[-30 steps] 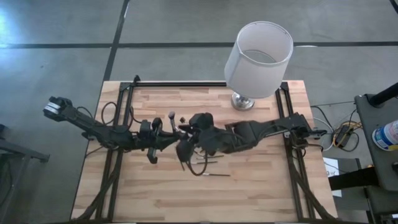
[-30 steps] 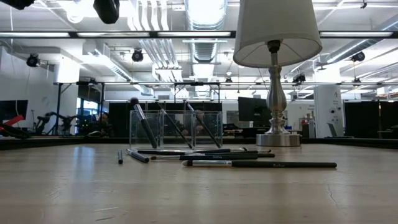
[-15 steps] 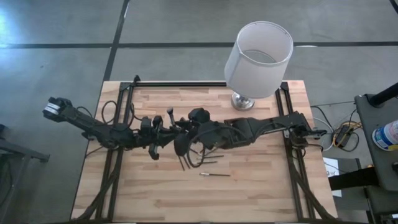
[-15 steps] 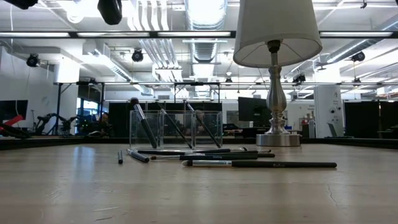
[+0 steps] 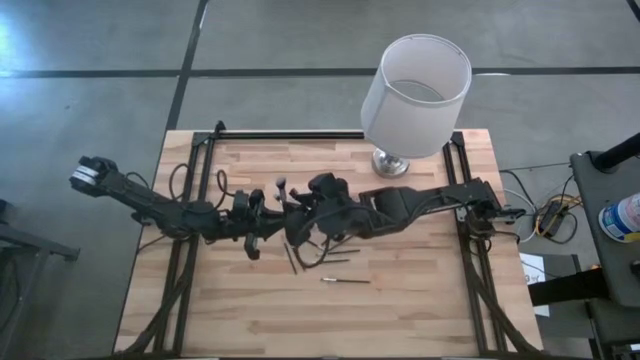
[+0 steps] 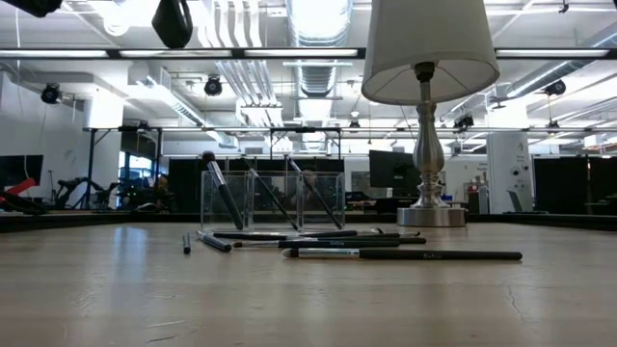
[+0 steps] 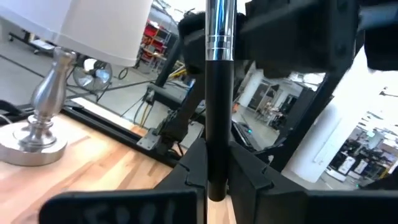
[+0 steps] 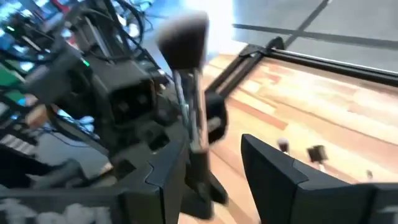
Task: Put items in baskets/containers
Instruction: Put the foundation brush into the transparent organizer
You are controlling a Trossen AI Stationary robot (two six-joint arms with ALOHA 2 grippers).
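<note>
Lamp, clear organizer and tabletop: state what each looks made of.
Lamp: shade looks like matte white fabric or paper; the stem and foot look like polished metal, since they shine silver.
Clear organizer: transparent plastic or acrylic, since the brushes inside show through.
Tabletop: pale wood strips with visible grain.

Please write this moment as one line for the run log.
left gripper: shut on brush | right gripper: open beside it | clear container: brushes inside | table: loose brushes
</note>
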